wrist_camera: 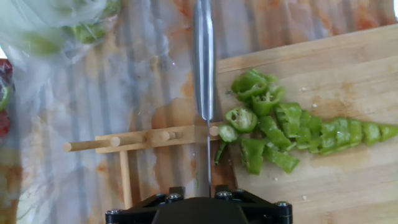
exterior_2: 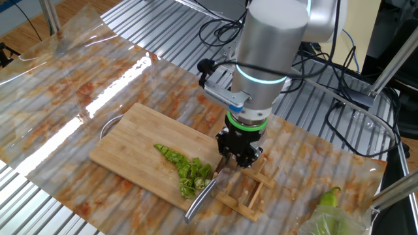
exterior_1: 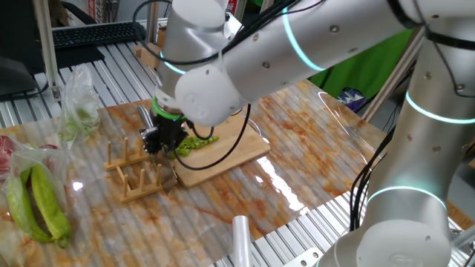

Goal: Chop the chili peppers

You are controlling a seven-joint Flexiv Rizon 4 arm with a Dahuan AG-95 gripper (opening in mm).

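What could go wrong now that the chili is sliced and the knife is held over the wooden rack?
The knife is held in the gripper over the wooden rack with its blade beside the chili slices, so it might drag some off the cutting board. The gripper hangs just above the rack and could bump it. The rack looks light and may shift or tip.

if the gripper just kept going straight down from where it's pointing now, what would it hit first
Most likely the wooden rack directly under the gripper, beside the cutting board. Depth is hard to judge, so the cutting board could come first.
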